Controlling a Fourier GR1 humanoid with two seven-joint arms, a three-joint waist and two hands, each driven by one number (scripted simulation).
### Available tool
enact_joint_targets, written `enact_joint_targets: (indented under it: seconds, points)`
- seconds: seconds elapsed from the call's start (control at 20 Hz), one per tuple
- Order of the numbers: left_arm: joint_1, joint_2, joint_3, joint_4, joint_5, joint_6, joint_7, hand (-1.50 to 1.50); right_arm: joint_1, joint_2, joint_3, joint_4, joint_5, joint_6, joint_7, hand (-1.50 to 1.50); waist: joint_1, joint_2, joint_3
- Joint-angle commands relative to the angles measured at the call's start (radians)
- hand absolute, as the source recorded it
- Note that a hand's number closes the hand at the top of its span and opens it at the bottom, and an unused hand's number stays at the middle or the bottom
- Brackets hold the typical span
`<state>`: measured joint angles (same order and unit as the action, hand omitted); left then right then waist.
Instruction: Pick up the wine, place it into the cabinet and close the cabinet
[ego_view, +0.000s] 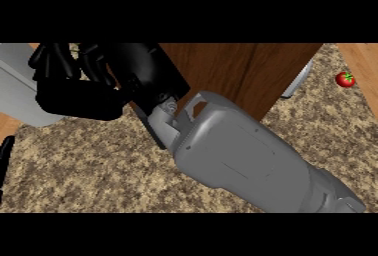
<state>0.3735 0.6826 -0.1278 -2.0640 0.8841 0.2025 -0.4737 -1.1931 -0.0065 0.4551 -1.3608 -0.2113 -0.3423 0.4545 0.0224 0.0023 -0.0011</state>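
Head view: the right hand (81, 82), fingers curled, presses at the far left beside the wooden cabinet door (236, 70). No wine bottle shows; probably inside already, leaving only closing. A tomato (345, 79) sits far right.

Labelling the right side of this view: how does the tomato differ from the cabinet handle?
The tomato is red and round; the cabinet handle is grey, long and slim. The tomato lies on the counter; the cabinet handle is fixed to the wooden door. Both are apart from the robot hand.
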Motion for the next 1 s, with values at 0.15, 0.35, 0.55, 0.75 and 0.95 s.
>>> enact_joint_targets:
  seconds: [0.15,0.35,0.55,0.75,0.95]
  points:
    - [-0.068,-0.038,-0.005,0.055,-0.047,0.006,0.026,-1.5,-0.066,0.006,-0.133,0.266,-0.009,0.103,-0.14,1.5,-0.006,0.004,0.0]
    - [0.014,-0.021,0.045,-0.014,-0.021,-0.026,0.046,-1.5,-0.034,-0.052,-0.162,0.267,-0.013,0.162,-0.172,1.5,0.005,0.0,0.0]
    - [-0.015,-0.028,0.038,0.025,-0.026,-0.051,0.046,-1.5,0.017,-0.079,-0.146,0.317,0.023,0.175,-0.252,1.5,0.001,0.004,0.0]
    - [-0.066,-0.047,0.004,-0.012,-0.048,0.011,0.074,-1.5,0.001,-0.072,-0.136,0.39,0.058,0.17,-0.294,1.5,0.007,0.01,0.0]
    - [-0.087,-0.049,0.024,0.034,-0.034,-0.01,0.077,-1.5,0.006,-0.112,-0.157,0.392,0.055,0.204,-0.323,1.5,0.001,0.014,0.0]
